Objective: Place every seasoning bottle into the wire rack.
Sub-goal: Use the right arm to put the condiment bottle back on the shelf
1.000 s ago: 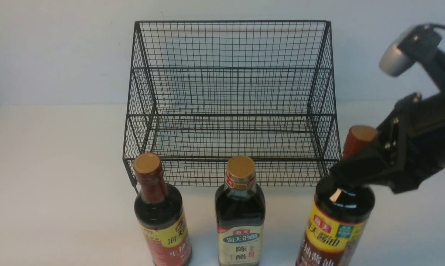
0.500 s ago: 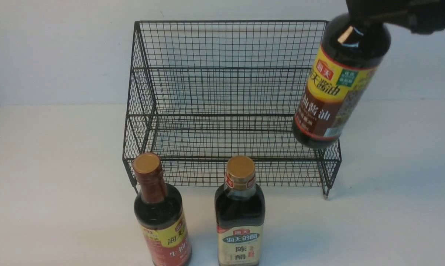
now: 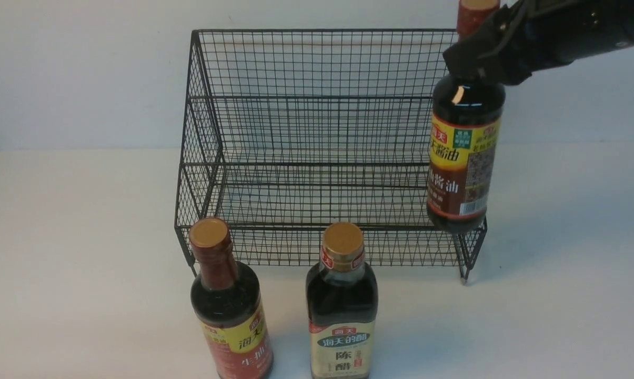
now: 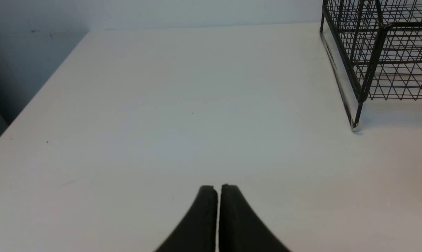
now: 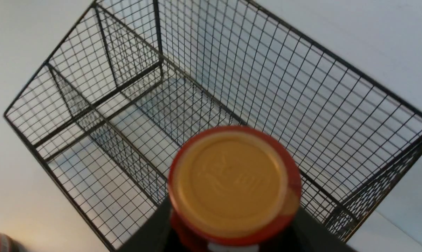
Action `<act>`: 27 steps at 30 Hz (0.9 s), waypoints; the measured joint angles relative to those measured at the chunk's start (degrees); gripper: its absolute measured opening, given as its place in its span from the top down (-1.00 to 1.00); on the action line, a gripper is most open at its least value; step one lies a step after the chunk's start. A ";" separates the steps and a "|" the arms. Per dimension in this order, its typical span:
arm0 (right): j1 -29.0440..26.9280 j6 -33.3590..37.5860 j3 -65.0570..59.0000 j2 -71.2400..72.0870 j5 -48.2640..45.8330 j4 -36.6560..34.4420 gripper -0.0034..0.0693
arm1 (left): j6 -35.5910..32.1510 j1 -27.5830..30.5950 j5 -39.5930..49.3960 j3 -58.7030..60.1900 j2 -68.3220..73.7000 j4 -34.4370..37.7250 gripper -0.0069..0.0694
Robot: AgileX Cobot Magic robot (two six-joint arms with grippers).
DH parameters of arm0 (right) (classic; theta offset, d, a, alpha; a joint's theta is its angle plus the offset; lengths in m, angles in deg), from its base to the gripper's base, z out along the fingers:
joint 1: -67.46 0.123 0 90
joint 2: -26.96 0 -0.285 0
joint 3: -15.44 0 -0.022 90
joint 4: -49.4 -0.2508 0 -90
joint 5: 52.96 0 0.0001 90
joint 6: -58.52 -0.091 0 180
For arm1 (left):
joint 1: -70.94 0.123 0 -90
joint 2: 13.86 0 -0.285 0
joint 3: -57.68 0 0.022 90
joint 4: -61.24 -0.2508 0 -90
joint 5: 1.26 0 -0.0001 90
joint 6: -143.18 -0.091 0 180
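Hovering at the black wire rack (image 3: 322,131), right pincer (image 3: 474,58) clamps the neck of a yellow-labelled dark glass bottle (image 3: 464,152), none racked yet.

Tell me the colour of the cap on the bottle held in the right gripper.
Tan-gold cap with a red rim, clearest in the right wrist view.

The wire rack (image 3: 327,131) stands at the back of the tabletop (image 3: 74,237). Just before its front stand the left bottle (image 3: 231,310), by its left end, and the middle bottle (image 3: 342,310). The 3rd bottle (image 3: 464,158) hangs upright at its right end, neck in the right gripper (image 3: 477,58).
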 joint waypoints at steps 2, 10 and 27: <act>0.00 -0.07 0.06 -1.32 -0.53 0.77 0.13 | 0.00 0.00 0.00 0.00 0.00 0.00 0.83; 0.00 -2.68 -0.45 -4.73 -3.37 3.81 0.13 | 0.00 0.00 0.00 0.00 0.00 0.00 0.83; 0.00 -11.35 -0.23 -4.83 -7.97 8.85 0.13 | 0.00 0.00 0.00 0.00 0.00 0.00 0.83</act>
